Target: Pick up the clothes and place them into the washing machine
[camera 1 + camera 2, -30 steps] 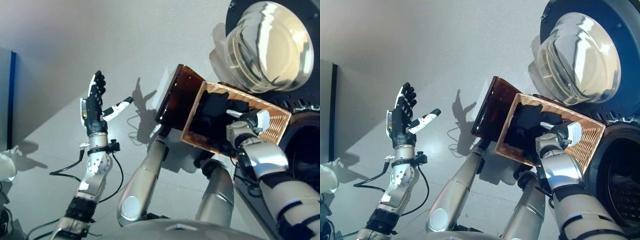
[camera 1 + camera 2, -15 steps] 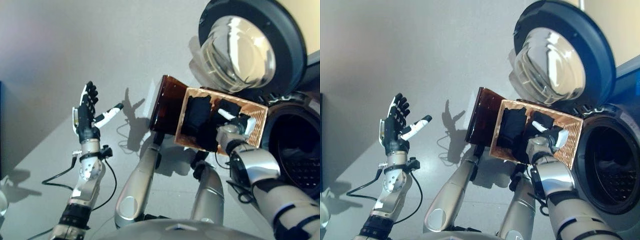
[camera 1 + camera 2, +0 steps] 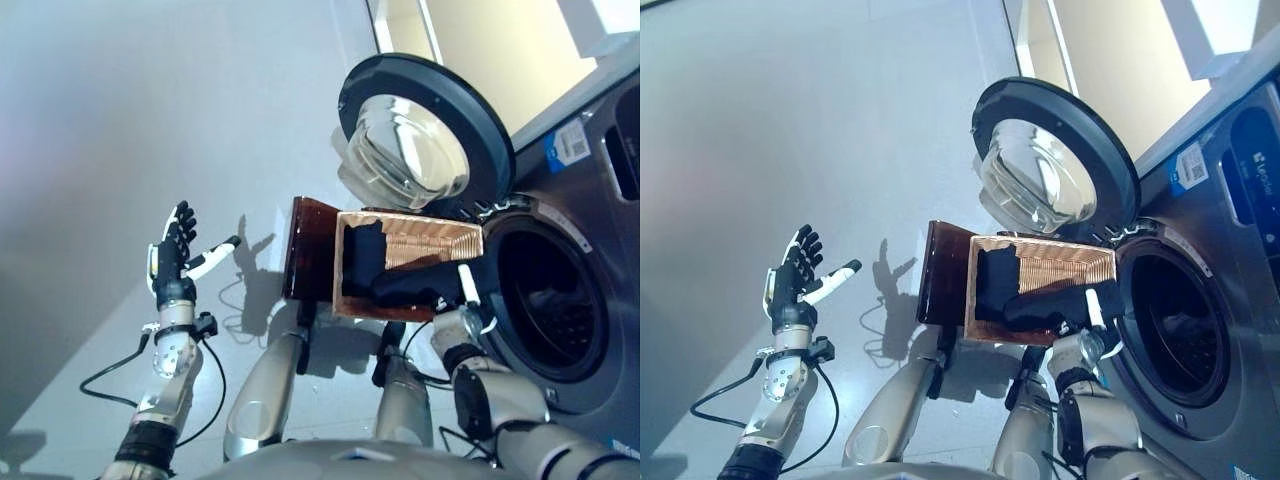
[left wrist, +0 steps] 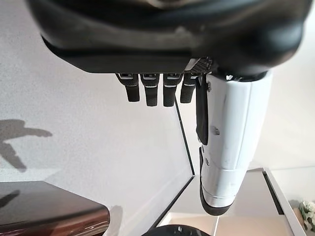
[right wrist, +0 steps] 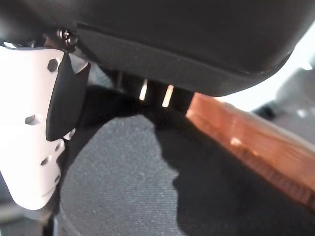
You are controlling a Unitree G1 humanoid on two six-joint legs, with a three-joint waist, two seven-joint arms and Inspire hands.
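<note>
The right robot hand is gripping dark clothes in the basket at frame centre, needing to carry them rightward into the washing machine; the left robot hand is hovering open, lower left.

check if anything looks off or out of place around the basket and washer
Nothing looks damaged or spilled. The dark clothes are partly out of the basket, draped over its rim where the right hand is in them. The washer door stands wide open. The left hand is raised, open and empty.
</note>
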